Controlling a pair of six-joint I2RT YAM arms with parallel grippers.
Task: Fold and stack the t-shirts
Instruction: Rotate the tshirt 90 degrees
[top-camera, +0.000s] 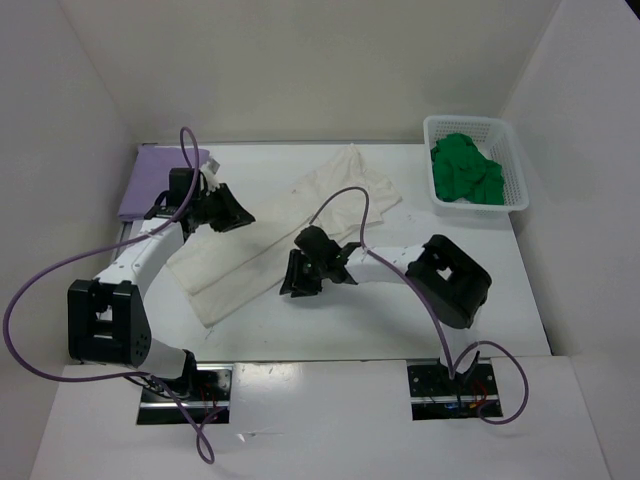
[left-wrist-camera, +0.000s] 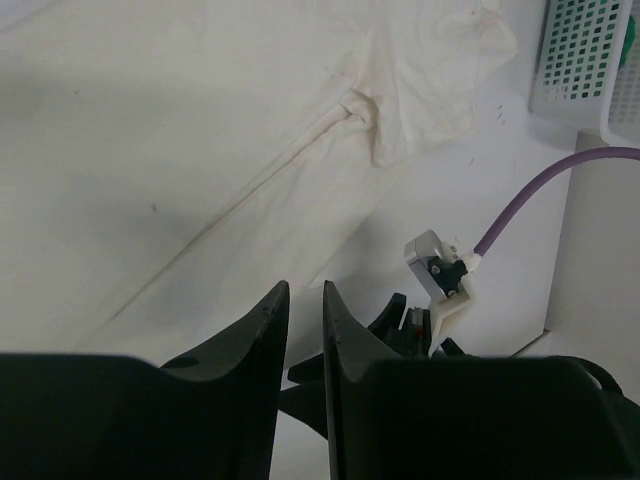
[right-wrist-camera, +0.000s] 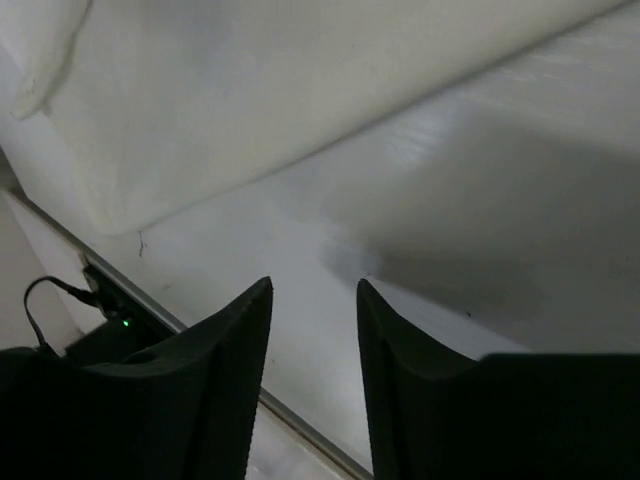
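Three shirts are recorded in the top view. The lavender shirt (top-camera: 150, 185) is found folded flat at the upper left of the frame, at a corner of the table (top-camera: 400, 315). The cream shirt (top-camera: 255, 255) is laid out as a long diagonal band across the centre, from upper right to lower left, and its upper end is crumpled. The green shirt (top-camera: 465, 172) is seen bunched inside the basket (top-camera: 475, 121) at the upper right.

The left claw (top-camera: 228, 212) is placed left of centre, at the upper-left edge of the cream shirt. In the left wrist view its jaws are seen slightly parted, a narrow gap between them, and nothing is gripped. No contact with the cloth is made.

The right claw (top-camera: 300, 275) is placed at the centre, by the lower edge of the cream shirt. In the right wrist view its jaws are seen partly open and empty over bare table, and the shirt's edge is seen across the upper part of that frame.
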